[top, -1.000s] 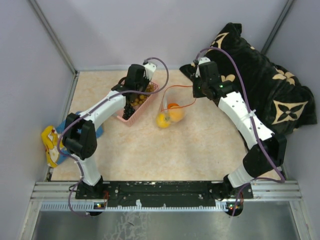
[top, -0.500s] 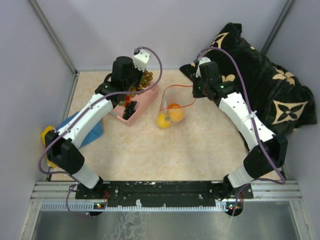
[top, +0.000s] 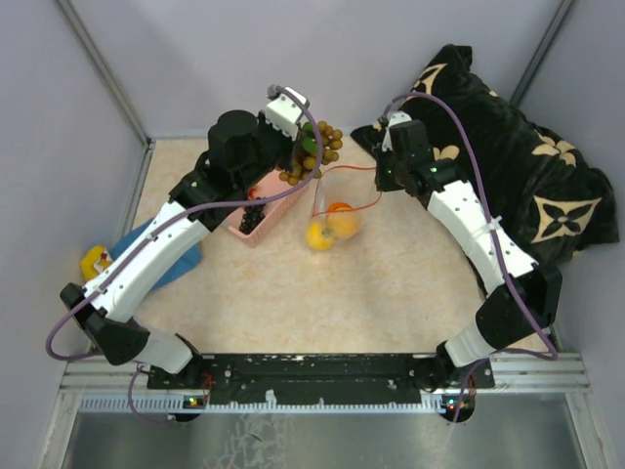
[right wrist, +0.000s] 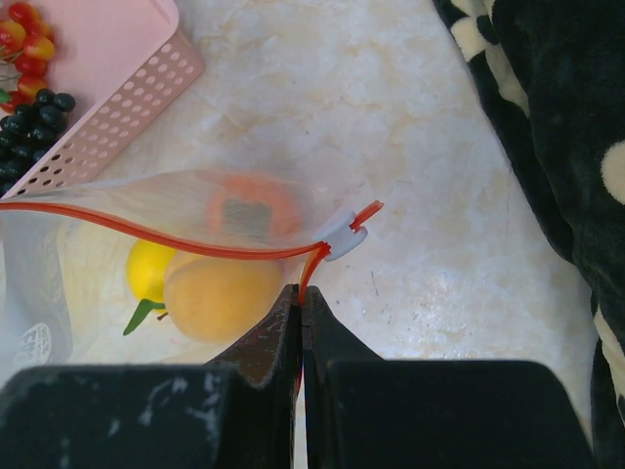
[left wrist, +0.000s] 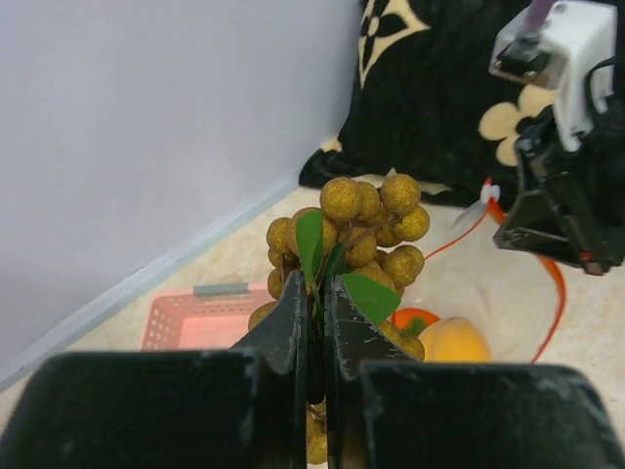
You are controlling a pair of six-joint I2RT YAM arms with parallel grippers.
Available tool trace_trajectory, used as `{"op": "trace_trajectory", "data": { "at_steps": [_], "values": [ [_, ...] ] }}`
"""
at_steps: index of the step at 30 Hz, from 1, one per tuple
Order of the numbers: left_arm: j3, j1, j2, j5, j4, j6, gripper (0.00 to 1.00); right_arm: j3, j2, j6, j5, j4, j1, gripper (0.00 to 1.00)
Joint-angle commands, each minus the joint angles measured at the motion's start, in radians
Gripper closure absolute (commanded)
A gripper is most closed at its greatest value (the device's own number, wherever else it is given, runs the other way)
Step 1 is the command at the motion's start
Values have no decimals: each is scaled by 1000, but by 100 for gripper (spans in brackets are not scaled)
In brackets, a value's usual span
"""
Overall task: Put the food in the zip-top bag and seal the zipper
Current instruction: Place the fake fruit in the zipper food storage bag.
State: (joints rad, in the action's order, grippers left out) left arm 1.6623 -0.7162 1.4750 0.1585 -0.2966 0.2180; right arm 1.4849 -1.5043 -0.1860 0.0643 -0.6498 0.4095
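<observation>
A pale marbled tabletop (top: 322, 303) is boxed in by plain grey walls (top: 293, 59) that meet in a corner close behind the pink basket (top: 280, 203). Right of the basket, past the bag, a large black cushion with gold flower motifs (top: 527, 156) fills the far corner and leans up the wall. Left of the basket, at the tabletop's edge, lies a blue-and-yellow cloth (top: 187, 262), partly under the left arm. The widest bare stretch runs from the basket's near side down to the arm bases.

The clear zip-top bag (top: 337, 210) lies just right of the basket, mouth toward the back wall. The right gripper (right wrist: 301, 293) has its fingers pinched on the end of the red-orange zipper (right wrist: 146, 230), beside its pale slider (right wrist: 344, 234). Inside the bag sit an orange (right wrist: 244, 210) and yellow round fruits (right wrist: 220, 293).

The left gripper (left wrist: 317, 293) is above the basket's far end, its fingers clamped on the leafy stem of the tan-brown berry cluster (top: 314, 154), which hangs clear of the basket. Dark grapes (top: 252, 217) and small red pieces (right wrist: 24, 39) rest in the basket.
</observation>
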Motion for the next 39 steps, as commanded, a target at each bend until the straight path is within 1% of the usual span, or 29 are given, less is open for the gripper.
{"op": "trace_trajectory", "data": {
  "at_steps": [1, 7, 14, 18, 24, 29, 34, 39],
  "values": [
    [34, -23, -47, -31, 40, -74, 100, 5, 42, -8, -11, 50, -1, 100],
    [11, -49, -62, -85, 97, -172, 100, -2, 46, -16, -22, 53, -1, 100],
    [-99, -62, -82, -172, 236, -290, 100, -15, 60, -21, -25, 54, -1, 100],
    [-154, -76, -83, -176, 300, -317, 100, -21, 68, -26, -30, 56, -1, 100],
    [-256, -92, -97, -144, 373, -312, 100, -33, 80, -36, -38, 58, -1, 100],
    [-306, -98, -99, -114, 349, -284, 100, -37, 91, -41, -35, 58, -1, 100],
    [-340, -103, -104, -42, 312, -222, 100, -35, 94, -41, -36, 58, -1, 100],
    [-345, -106, -111, -50, 282, -144, 100, -34, 93, -41, -40, 58, -1, 100]
  ]
}}
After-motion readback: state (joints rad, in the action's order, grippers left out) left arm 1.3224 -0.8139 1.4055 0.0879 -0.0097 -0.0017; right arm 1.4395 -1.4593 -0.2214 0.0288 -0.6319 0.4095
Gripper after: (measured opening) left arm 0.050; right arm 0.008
